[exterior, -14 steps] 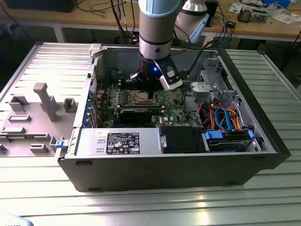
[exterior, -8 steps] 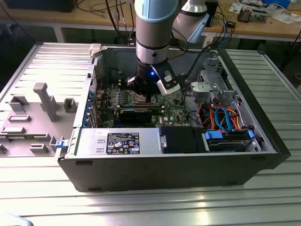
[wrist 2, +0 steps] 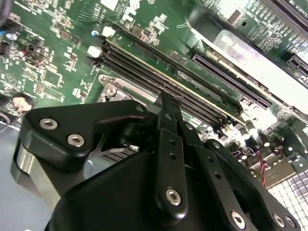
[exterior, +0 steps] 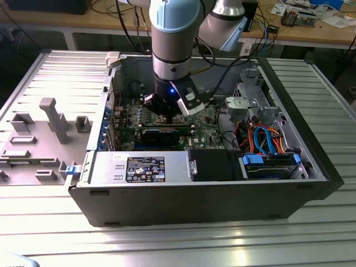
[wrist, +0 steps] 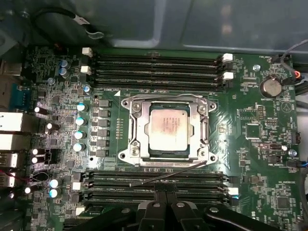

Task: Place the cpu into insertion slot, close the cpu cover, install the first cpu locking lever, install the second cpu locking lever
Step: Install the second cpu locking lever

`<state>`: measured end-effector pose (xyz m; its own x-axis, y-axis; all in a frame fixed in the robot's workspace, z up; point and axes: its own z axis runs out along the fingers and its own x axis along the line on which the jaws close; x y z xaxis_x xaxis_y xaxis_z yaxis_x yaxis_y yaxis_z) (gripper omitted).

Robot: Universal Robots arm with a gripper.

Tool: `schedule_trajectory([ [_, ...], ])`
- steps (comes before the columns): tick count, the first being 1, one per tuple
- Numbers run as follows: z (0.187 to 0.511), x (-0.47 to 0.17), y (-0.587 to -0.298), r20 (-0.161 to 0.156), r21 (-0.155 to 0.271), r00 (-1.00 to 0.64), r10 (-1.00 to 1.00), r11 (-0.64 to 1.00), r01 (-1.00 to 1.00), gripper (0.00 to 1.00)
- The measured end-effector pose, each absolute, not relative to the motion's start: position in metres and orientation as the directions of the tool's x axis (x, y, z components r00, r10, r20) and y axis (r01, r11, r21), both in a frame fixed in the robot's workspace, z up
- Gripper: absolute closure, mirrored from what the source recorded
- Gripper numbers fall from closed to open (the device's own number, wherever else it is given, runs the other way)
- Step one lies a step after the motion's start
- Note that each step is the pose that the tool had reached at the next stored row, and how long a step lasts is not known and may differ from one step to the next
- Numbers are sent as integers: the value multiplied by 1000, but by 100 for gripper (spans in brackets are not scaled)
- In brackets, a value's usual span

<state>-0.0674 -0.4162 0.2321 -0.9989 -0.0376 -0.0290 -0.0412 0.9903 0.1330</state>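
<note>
Ribbed grey metal tabletop (exterior: 178, 245) all round, and an open black and silver computer case (exterior: 194, 197) is laid flat on it, so the green circuit board (wrist: 250, 159) faces up and can be reached from above. Everything below is placed off the insertion slot (wrist: 124, 155).

Nearest to the camera in the first wrist view, the black two-fingered gripper (wrist: 166, 192) is held low over the long narrow memory slots (wrist: 154, 180) just beside the insertion slot. Its fingers look pressed together with nothing seen between them, probably so the tip can be used to push or hook.

Between the gripper and the insertion slot, a thin silver wire locking lever (wrist: 168, 174) can be seen lying at a slant, so it looks not yet latched, though that's a guess.

Inside the insertion slot, the small square cpu (wrist: 169, 130) with its silvery metal top is already seated flat. The thin silver metal cpu cover (wrist: 137, 127) is lying down around it, framing the chip through its window.

Beyond the insertion slot, a second bank of memory slots (wrist: 154, 65) is lined up along the board.

Well off to the side of the slot, in the exterior view, a tangle of blue and orange cables (exterior: 266, 139) is tucked into the drive bay, clear of the arm.
</note>
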Motion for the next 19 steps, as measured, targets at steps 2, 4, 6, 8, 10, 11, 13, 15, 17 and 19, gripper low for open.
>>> schedule_trajectory([
  [2, 232, -68, -416, -29, 133, -999, -40, 990, -43, 89],
  [4, 232, -68, -416, -29, 132, -999, -39, 990, -43, 89],
  [6, 232, -69, -416, -33, 130, -999, -40, 991, -43, 89],
  [8, 235, -70, -414, -35, 123, -999, -40, 991, -44, 89],
  [10, 239, -70, -414, -36, 122, -999, -40, 992, -44, 89],
  [11, 239, -70, -414, -37, 122, -999, -40, 992, -44, 89],
  [13, 240, -75, -413, -39, 122, -998, -40, 992, -45, 89],
  [15, 239, -79, -412, -38, 123, -998, -40, 991, -45, 89],
  [17, 237, -81, -412, -38, 123, -998, -40, 991, -45, 89],
  [19, 231, -83, -411, -39, 123, -998, -40, 991, -45, 89],
])
